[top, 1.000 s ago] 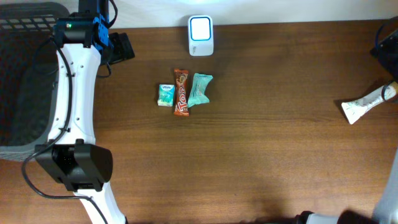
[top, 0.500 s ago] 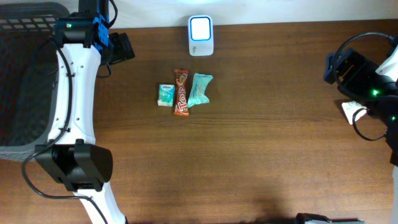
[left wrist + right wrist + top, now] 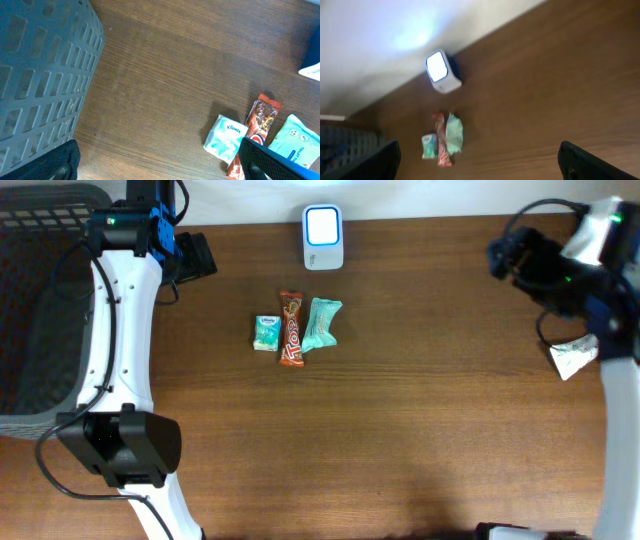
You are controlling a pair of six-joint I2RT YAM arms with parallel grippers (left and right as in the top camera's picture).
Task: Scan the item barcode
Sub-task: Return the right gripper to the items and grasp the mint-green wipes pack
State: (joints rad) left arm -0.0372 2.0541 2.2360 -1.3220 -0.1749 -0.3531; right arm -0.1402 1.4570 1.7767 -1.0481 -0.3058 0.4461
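In the overhead view, the left gripper hangs over the back left part of the desk, just beside the dark basket. Its jaws are spread wide and hold nothing. The right gripper is over the back right part of the desk, also wide open and empty. Between the two grippers, at the back edge, stands the white scanner with its lit window. Three items lie in a row in front of the scanner, nearer the left gripper than the right: a small tissue pack, a chocolate bar and a pale green wipes pack. The bar touches the wipes pack. A white packet lies on the desk just below the right gripper's arm.

From the left wrist we see the left gripper with its dark fingers at the two lower corners of the view and mostly bare desk between them. The basket wall rises beside the left finger. The tissue pack, chocolate bar and wipes pack lie by the right finger, untouched.

The right wrist view is blurred. The right gripper shows its fingers far apart with nothing between them. Well ahead of it we make out the scanner, and closer in the wipes pack, chocolate bar and tissue pack, all resting on the desk.
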